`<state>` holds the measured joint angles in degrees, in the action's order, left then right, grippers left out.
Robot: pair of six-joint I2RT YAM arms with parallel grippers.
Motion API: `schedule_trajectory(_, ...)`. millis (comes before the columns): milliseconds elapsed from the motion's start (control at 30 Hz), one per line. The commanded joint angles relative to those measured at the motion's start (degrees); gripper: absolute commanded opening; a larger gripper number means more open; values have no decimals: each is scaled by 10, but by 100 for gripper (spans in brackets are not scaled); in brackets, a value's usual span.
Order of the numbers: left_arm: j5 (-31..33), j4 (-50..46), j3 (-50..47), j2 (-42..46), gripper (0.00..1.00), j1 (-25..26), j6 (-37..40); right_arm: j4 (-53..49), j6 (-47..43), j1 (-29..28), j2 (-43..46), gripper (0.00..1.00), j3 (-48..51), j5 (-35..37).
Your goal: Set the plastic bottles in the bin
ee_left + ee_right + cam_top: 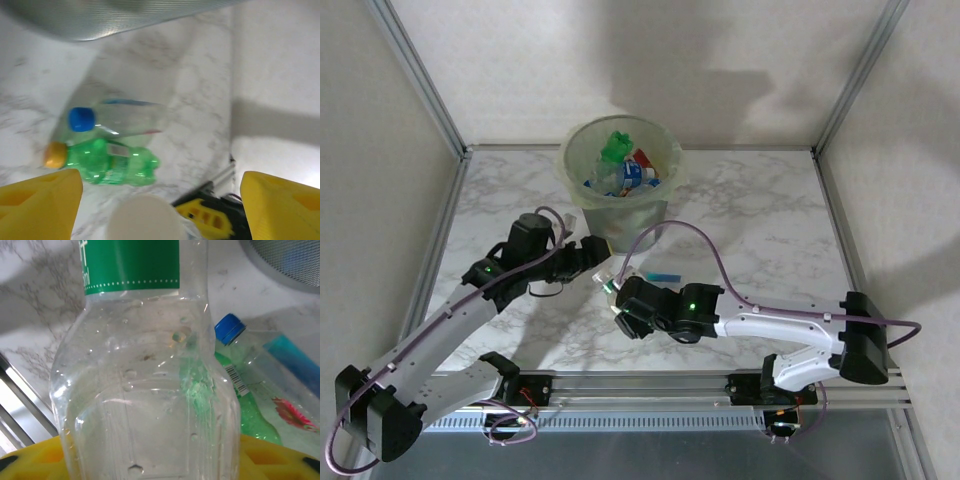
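Just on the near side of the bin (620, 212), a blue-capped clear bottle (125, 117) and a green bottle (115, 162) lie touching on the worktop (750, 210). Beside them the right fingers (280, 457) are clamped on a green-labelled clear bottle (145, 390). The left fingers (42, 200) hang apart, empty. Several bottles (625, 170) lie inside the bin.

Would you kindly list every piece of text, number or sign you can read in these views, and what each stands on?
"ml": a white fragment on the green label of the clear bottle, cut off by the frame edge; the rest is unreadable.
Barcode on the green bottle: digits too small to read.
Blue label on the blue-capped bottle: blurred, no words readable.
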<state>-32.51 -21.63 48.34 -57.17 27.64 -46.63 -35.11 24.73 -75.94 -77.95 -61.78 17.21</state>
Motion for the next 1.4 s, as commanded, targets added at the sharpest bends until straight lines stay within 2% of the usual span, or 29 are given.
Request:
schedule_trajectory(0, -79, 15, 7, -8, 82, -1, 21, 2, -10, 11, 20, 53, -26, 29)
schedule_trajectory(267, -94, 34, -9, -5, 79, 3, 10, 3, -21, 26, 25, 53, -50, 39)
schedule_trajectory(367, -102, 56, -14, -1, 74, 3, -4, -3, -23, 28, 22, 53, -59, 43)
schedule_trajectory(467, -106, 57, -17, -6, 66, 4, -2, -5, -24, 28, 23, 53, -64, 44)
schedule_trajectory(667, -103, 80, -29, -1, 44, 4, -14, -3, -22, 29, 22, 53, -69, 41)
schedule_trajectory(800, -93, 84, -27, 1, 37, 4, -17, -7, -21, 28, 25, 54, -73, 47)
schedule_trajectory(867, -85, 85, -23, 1, 34, 3, -17, -11, -16, 29, 32, 61, -77, 59)
schedule_trajectory(933, -75, 84, -12, 1, 32, 3, -19, -20, -9, 29, 44, 81, -84, 88)
schedule_trajectory(1000, -58, 90, 3, 1, 32, 1, -23, -37, 0, 31, 62, 90, -92, 138)
schedule_trajectory(1100, -39, 130, 25, -11, 32, -6, -51, -67, 37, 44, 107, 93, -108, 245)
schedule_trajectory(1200, -28, 209, 59, -35, 32, -7, -101, -77, 72, 69, 175, 94, -125, 314)
schedule_trajectory(1267, -11, 230, 100, -56, 32, -8, -108, -70, 82, 85, 217, 95, -131, 329)
schedule_trajectory(1367, 43, 213, 191, -93, 32, -19, -89, -70, 94, 111, 249, 96, -138, 326)
